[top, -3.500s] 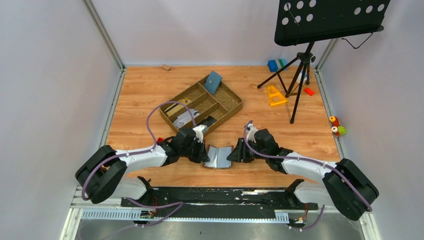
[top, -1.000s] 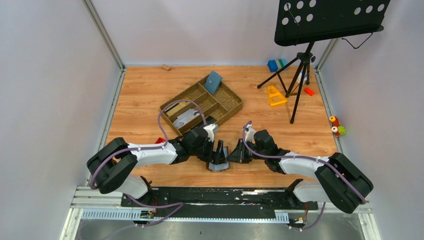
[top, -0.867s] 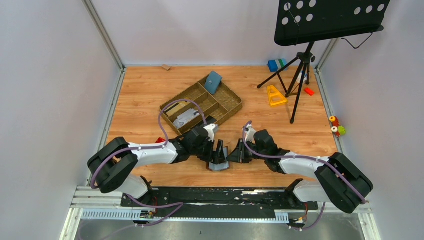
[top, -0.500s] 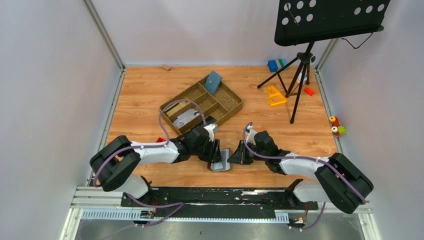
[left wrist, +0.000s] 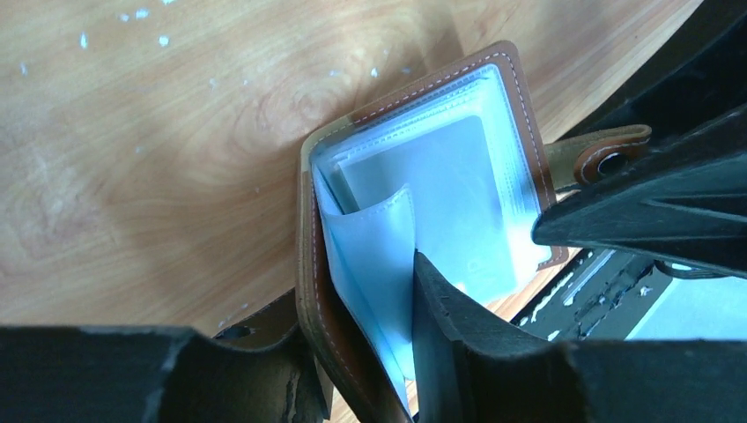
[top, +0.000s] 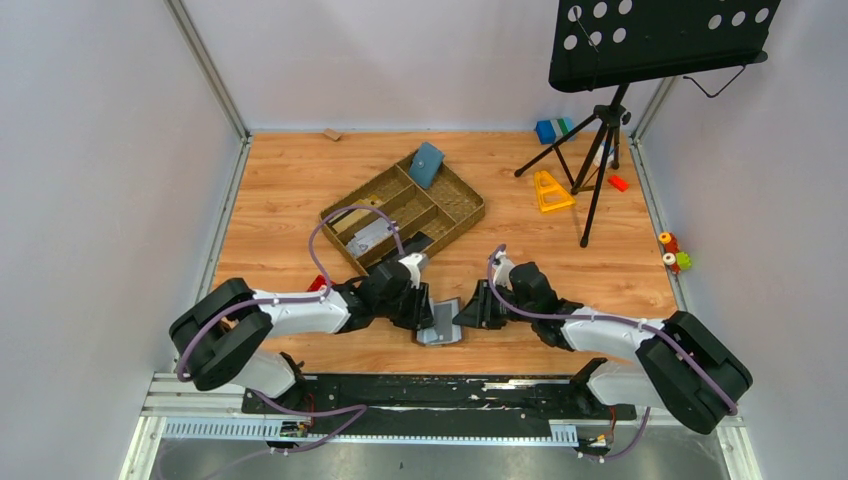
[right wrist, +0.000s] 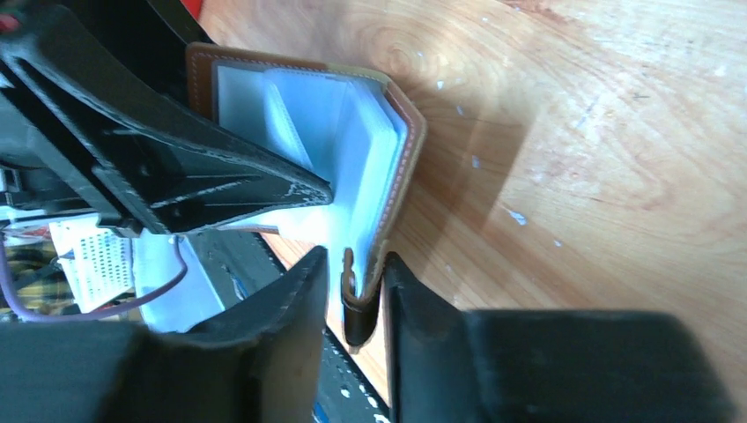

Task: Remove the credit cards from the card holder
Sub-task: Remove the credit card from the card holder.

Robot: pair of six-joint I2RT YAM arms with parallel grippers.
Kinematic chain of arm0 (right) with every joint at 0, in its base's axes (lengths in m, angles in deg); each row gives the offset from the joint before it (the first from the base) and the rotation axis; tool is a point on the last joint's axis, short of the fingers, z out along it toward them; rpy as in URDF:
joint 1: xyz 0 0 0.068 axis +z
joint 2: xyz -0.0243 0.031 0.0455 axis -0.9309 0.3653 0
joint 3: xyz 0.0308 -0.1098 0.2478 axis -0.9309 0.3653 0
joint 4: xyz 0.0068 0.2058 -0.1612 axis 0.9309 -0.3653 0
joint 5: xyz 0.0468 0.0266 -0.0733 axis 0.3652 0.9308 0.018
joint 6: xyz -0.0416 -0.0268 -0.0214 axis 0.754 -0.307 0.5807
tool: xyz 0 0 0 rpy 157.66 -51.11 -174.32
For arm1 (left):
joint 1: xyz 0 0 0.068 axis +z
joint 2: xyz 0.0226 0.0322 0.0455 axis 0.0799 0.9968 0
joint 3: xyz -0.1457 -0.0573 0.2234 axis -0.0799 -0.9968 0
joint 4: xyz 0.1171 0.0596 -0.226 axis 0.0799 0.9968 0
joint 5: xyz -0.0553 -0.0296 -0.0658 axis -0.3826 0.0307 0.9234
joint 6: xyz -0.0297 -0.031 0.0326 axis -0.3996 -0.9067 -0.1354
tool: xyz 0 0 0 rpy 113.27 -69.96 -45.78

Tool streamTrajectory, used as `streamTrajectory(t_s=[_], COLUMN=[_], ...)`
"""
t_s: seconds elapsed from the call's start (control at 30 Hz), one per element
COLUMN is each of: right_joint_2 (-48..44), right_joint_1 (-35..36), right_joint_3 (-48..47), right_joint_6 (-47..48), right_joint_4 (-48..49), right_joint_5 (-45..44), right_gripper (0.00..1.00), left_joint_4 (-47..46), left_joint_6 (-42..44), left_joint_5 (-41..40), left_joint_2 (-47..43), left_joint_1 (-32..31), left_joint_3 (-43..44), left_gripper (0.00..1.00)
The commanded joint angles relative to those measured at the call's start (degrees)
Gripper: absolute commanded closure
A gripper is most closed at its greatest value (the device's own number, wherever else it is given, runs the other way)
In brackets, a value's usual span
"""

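Brown card holder (top: pixel 441 325) open on the table (top: pixel 300 190) (clear sleeves (left wrist: pixel 379 256) fanned up), left gripper (left wrist: pixel 352 300) closing on one cover plus sleeves, right gripper (right wrist: pixel 354 264) narrow around the closing tab (right wrist: pixel 357 304), maybe not quite gripping

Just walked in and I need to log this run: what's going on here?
Two robot arms are working on an open brown card holder lying on the wooden table. The left gripper is closing on one cover and a clear sleeve between its fingers. The right gripper straddles the closing tab on the other cover; whether it pinches tight is unclear. No card is in either gripper.
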Motion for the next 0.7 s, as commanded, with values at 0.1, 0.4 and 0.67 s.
streamTrajectory(t_s=[0.1,0.4,0.67], right_joint_2=[0.7,11.7,14.9], right_joint_1=[0.5,0.7,0.6], right_joint_3=[0.8,2.4,3.8], right_joint_6=[-2.4,-8.9,-12.7], right_joint_4=[9.9,24.3,32.5], right_joint_5=[3.8,8.5,10.1], right_gripper=[0.53,0.46,0.64], left_joint_4=[-7.0,-16.5,-21.3], left_joint_6=[-3.2,-6.8,-8.8], left_joint_5=[1.3,3.7,3.8], left_joint_2=[-5.9,-9.8,-14.6], left_joint_1=[1.3,2.0,2.6], left_joint_3=[-6.4,-10.8,-14.2], left_gripper=[0.65,0.70,0.71])
